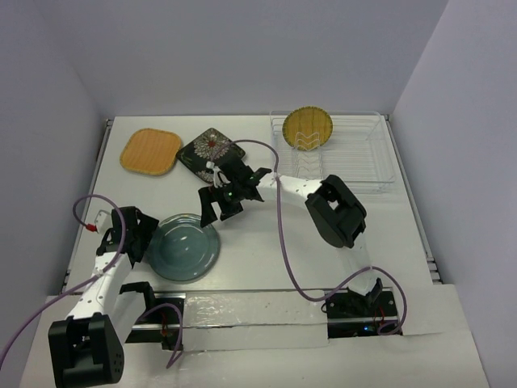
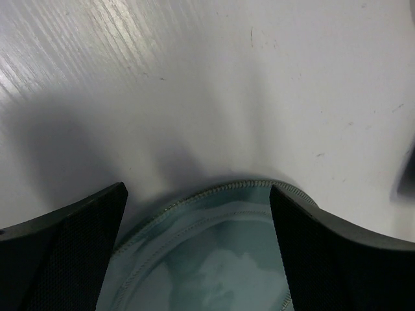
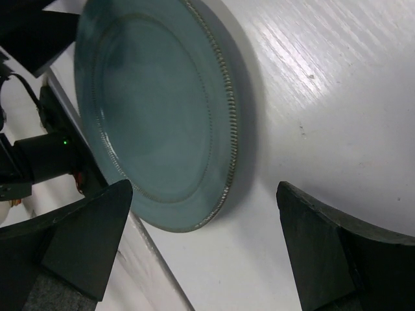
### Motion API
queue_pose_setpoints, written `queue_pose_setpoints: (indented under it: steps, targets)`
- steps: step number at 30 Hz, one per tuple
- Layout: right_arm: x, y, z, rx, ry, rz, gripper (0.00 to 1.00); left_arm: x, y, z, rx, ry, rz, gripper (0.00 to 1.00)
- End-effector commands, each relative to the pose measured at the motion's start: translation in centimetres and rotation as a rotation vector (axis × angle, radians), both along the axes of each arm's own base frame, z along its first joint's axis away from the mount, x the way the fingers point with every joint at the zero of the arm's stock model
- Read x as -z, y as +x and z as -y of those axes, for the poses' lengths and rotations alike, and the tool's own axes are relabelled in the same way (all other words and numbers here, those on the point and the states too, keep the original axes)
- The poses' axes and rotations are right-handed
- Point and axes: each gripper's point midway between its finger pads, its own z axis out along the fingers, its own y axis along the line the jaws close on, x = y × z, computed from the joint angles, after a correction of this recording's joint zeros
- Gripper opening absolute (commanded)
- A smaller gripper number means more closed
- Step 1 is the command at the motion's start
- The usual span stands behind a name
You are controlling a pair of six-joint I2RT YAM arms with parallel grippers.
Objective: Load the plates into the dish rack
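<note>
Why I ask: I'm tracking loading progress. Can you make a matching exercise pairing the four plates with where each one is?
Things:
1. yellow plate
2. orange plate
3. black floral plate
4. teal plate

Places:
A. flat on the table, closest to its near edge
B. standing upright in the dish rack
C. flat at the far left of the table
D. flat between the orange plate and the dish rack

Pairs: 1-B; 2-C; 3-D; 4-A

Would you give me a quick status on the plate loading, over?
Left gripper open over teal plate rim; right gripper open beside it. Yellow plate in rack; black plate, orange plate on table. No obstruction seen.
</note>
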Motion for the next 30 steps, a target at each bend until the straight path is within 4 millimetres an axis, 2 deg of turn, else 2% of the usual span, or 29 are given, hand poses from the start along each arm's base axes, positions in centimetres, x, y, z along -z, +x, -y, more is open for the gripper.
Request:
queue_pose_setpoints:
  steps: [1, 5, 9, 11, 13, 16, 17, 19, 21, 24, 30]
  targets:
    - [1.6, -0.7, -1.0, -0.018, 0.011, -0.062, 1.0, -0.5, 1.0, 0.7, 0.049, -0.02, 0.071, 0.99]
    - [3.3, -3.3, -1.3, -0.077, 0.0, -0.135, 0.99, -0.3, 1.3, 1.8, 0.108, -0.057, 0.086, 0.99]
    - [3.9, -4.9, -1.0, -0.112, 0.002, -0.193, 0.97, -0.3, 1.5, 3.0, 0.163, -0.099, 0.118, 0.99]
    - [3.9, -5.6, -1.0, -0.124, 0.008, -0.221, 0.95, -0.2, 1.6, 3.6, 0.182, -0.122, 0.139, 0.99]
    - [4.0, -6.0, -0.8, -0.126, 0.008, -0.246, 0.93, 0.7, 1.2, 4.4, 0.204, -0.16, 0.135, 0.99]
    - [4.2, -6.0, -0.7, -0.111, -0.004, -0.247, 0.93, 1.2, 1.0, 5.0, 0.22, -0.193, 0.137, 0.99]
    - [4.3, -5.9, -0.7, -0.102, -0.006, -0.251, 0.91, 1.3, 0.9, 5.2, 0.225, -0.199, 0.13, 0.99]
    - [4.3, -5.6, -0.8, -0.073, 0.002, -0.277, 0.76, 1.3, 0.9, 5.2, 0.224, -0.205, 0.136, 0.99]
    - [3.9, -5.1, -0.9, -0.053, 0.036, -0.285, 0.62, 1.1, 1.0, 5.3, 0.218, -0.208, 0.152, 0.99]
    - [2.3, -4.5, -0.7, -0.031, 0.118, -0.326, 0.51, 1.1, 0.9, 5.4, 0.209, -0.221, 0.177, 0.99]
    - [-1.4, -4.1, -1.5, -0.082, 0.273, -0.308, 0.52, 1.4, 0.8, 6.6, 0.217, -0.261, 0.19, 0.99]
